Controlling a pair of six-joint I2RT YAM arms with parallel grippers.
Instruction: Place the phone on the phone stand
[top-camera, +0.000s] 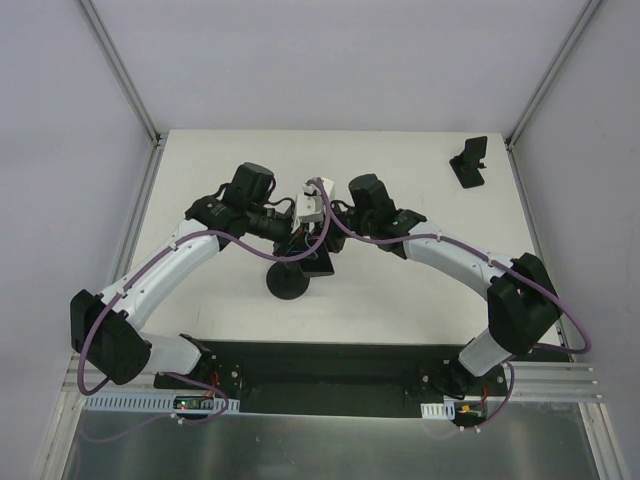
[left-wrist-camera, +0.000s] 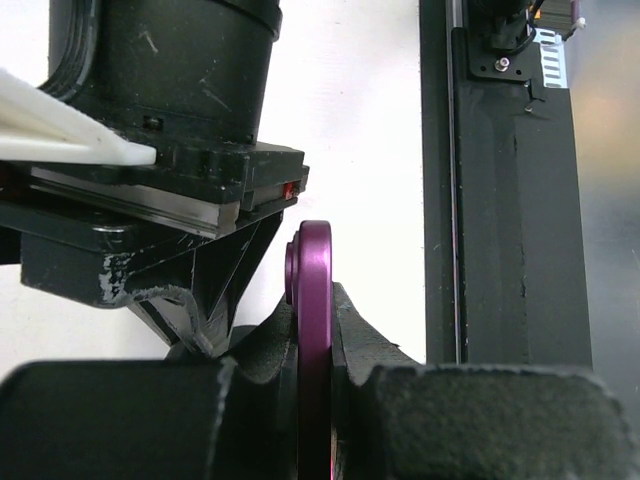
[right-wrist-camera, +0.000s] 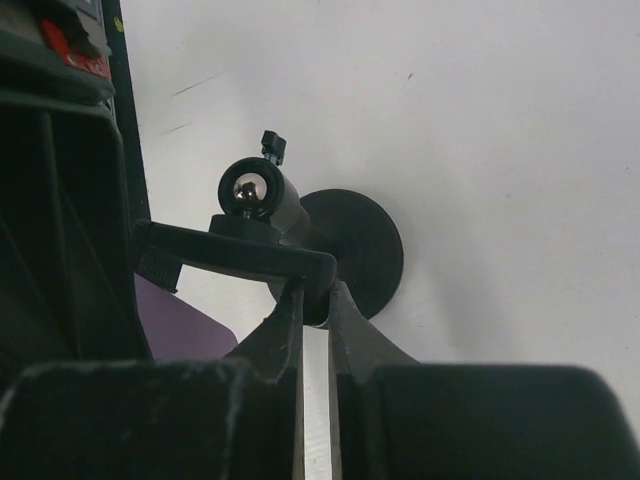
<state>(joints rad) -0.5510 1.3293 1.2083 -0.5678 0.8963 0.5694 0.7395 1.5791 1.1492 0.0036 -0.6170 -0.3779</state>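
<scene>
My left gripper (left-wrist-camera: 315, 345) is shut on the phone (left-wrist-camera: 313, 290), a thin slab seen edge-on with a purple rim, held upright above the table. Its purple face also shows in the right wrist view (right-wrist-camera: 185, 322). My right gripper (right-wrist-camera: 315, 300) is shut on the clamp bar (right-wrist-camera: 240, 252) of a black holder with a ball joint and a round base (right-wrist-camera: 365, 250). In the top view both grippers, left (top-camera: 298, 240) and right (top-camera: 322, 243), meet over that round base (top-camera: 289, 283) at the table's middle. The small black L-shaped phone stand (top-camera: 469, 161) sits at the back right, far from both.
A black mounting plate (top-camera: 330, 375) with both arm bases runs along the near edge and also shows in the left wrist view (left-wrist-camera: 510, 200). Grey walls with metal posts (top-camera: 120, 70) close in the white table (top-camera: 400, 180). Purple cables loop around both arms.
</scene>
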